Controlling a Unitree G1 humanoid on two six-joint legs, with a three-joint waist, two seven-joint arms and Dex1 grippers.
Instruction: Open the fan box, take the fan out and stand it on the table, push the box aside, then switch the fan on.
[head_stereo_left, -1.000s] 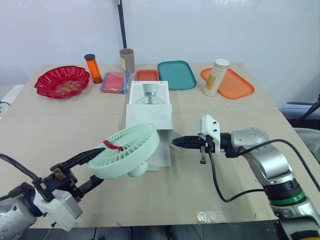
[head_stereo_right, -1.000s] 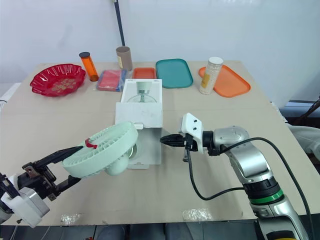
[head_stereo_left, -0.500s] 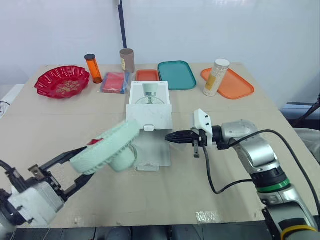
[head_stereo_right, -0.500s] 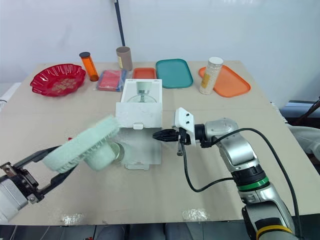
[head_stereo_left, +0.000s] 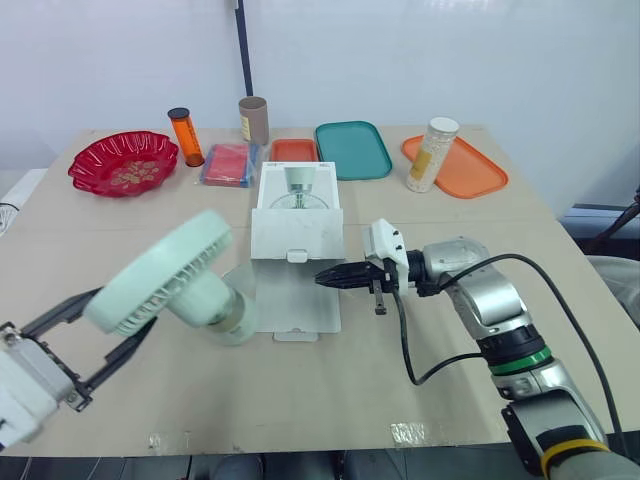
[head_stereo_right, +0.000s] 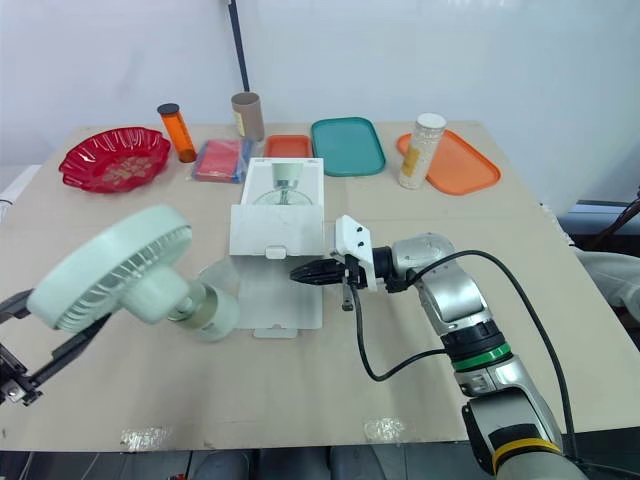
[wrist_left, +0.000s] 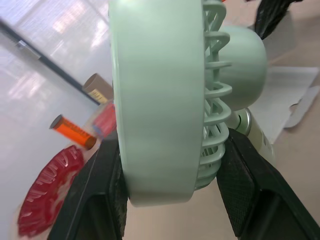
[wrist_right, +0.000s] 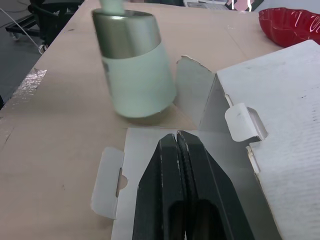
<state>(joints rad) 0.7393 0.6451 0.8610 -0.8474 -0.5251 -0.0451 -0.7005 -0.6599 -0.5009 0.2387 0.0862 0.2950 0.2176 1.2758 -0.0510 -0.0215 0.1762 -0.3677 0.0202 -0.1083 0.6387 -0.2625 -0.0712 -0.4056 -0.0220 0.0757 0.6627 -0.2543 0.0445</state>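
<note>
The pale green fan (head_stereo_left: 160, 270) is upright at the front left, and my left gripper (head_stereo_left: 125, 315) is shut on the rim of its head. In the left wrist view the fan head (wrist_left: 155, 100) sits between both black fingers (wrist_left: 95, 200). The fan's round base (head_stereo_left: 235, 318) hangs at or just above the table, left of the box flap; I cannot tell if it touches. The white fan box (head_stereo_left: 297, 215) stands open mid-table, its flap (head_stereo_left: 295, 305) lying flat towards me. My right gripper (head_stereo_left: 335, 278) is shut and empty, its tips over the flap's right edge (wrist_right: 150, 215).
Along the back stand a red bowl (head_stereo_left: 125, 165), an orange bottle (head_stereo_left: 186, 137), a cardboard tube (head_stereo_left: 253, 120), a red packet (head_stereo_left: 230, 163), a small orange tray (head_stereo_left: 295, 150), a teal tray (head_stereo_left: 353, 150) and an orange tray (head_stereo_left: 470, 170) with a white bottle (head_stereo_left: 432, 155).
The fan has swung from lying tilted to upright and moved left and away from the box with my left gripper. My right gripper has slid left towards the flap.
</note>
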